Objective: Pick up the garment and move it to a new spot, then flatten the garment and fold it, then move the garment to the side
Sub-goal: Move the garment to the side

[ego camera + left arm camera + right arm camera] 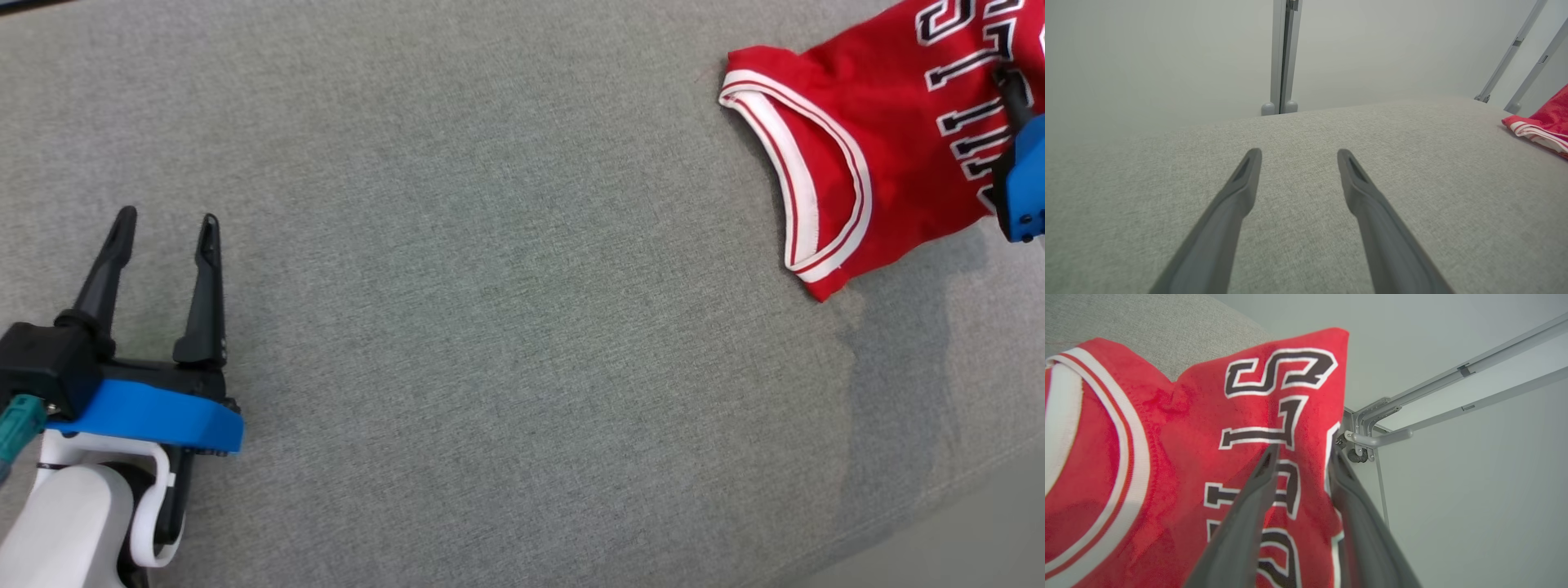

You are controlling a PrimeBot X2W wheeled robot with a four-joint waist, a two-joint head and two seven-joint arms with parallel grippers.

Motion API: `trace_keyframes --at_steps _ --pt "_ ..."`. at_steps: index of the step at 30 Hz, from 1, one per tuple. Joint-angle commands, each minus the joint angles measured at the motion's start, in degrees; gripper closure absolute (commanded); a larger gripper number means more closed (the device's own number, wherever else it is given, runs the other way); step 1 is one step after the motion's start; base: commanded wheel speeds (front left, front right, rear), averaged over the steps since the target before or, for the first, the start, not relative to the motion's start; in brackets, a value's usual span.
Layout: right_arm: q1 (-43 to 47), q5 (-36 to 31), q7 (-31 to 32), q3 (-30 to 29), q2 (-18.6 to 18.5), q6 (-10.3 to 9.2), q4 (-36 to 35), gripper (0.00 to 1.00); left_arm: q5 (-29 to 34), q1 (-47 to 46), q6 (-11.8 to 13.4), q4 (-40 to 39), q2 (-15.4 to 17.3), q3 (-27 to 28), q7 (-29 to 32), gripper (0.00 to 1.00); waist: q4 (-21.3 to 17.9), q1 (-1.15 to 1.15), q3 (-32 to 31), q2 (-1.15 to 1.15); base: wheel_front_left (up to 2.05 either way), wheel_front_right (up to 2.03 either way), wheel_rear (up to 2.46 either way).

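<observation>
One grey fabric surface [490, 327], red garment [898, 122] on it, pale wall [1167, 49]

One red garment [890, 139] lies on one grey tabletop [490, 327]. Two grippers share the scene, the left gripper [168, 218] and the right gripper [1303, 453], each with two long dark fingers [1241, 192], four in all. Beyond the tabletop's far edge, the left wrist view counts three metal bars: one upright post [1284, 57] and two slanting rails [1507, 55].
</observation>
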Motion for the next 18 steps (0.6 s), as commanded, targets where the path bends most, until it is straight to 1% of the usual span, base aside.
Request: trace_keyframes --at_steps 1,6,9,10,13,15,18 --pt "0.5 -0.6 -0.3 -0.6 0.2 -0.07 0.6 0.00 -0.1 0.3 0.0 0.2 -0.2 -0.5 -0.4 0.00 0.2 0.00 -0.5 0.00 0.00 0.00 0.00" --pt "1.6 -0.9 -2.4 -2.4 1.1 -0.07 1.8 0.00 -0.7 0.7 -0.4 2.2 -1.8 -1.2 -1.9 0.00 1.8 0.00 -3.7 0.00 0.00 0.00 0.00" --pt "3.6 0.6 -5.6 -4.5 2.0 -0.06 1.0 0.00 -1.6 1.5 -0.7 4.6 -3.6 -1.7 -3.9 0.00 3.5 0.00 -7.2 0.00 0.00 0.00 0.00" --pt "6.1 1.9 -8.0 -6.3 3.5 -0.05 -0.4 0.00 -2.1 2.5 -0.8 6.4 -4.9 -1.9 -5.1 0.00 4.9 0.00 -10.0 0.00 0.00 0.00 0.00" --pt "11.3 4.1 -10.9 -10.7 4.3 -0.07 -2.7 0.00 -3.1 4.1 -0.9 8.9 -7.0 -2.0 -6.7 0.00 7.5 0.00 -14.2 0.00 0.00 0.00 0.00" --pt "15.7 6.4 -12.6 -13.2 6.3 -0.05 -5.3 0.00 -3.7 5.4 -1.2 10.6 -8.2 -1.8 -7.4 0.00 9.4 0.00 -16.9 0.00 0.00 0.00 0.00" --pt "23.3 8.2 -13.9 -17.4 7.9 -0.05 -11.0 0.00 -3.9 7.7 -1.4 12.6 -9.7 -1.4 -8.0 0.00 11.8 0.00 -20.5 0.00 0.00 0.00 0.00"
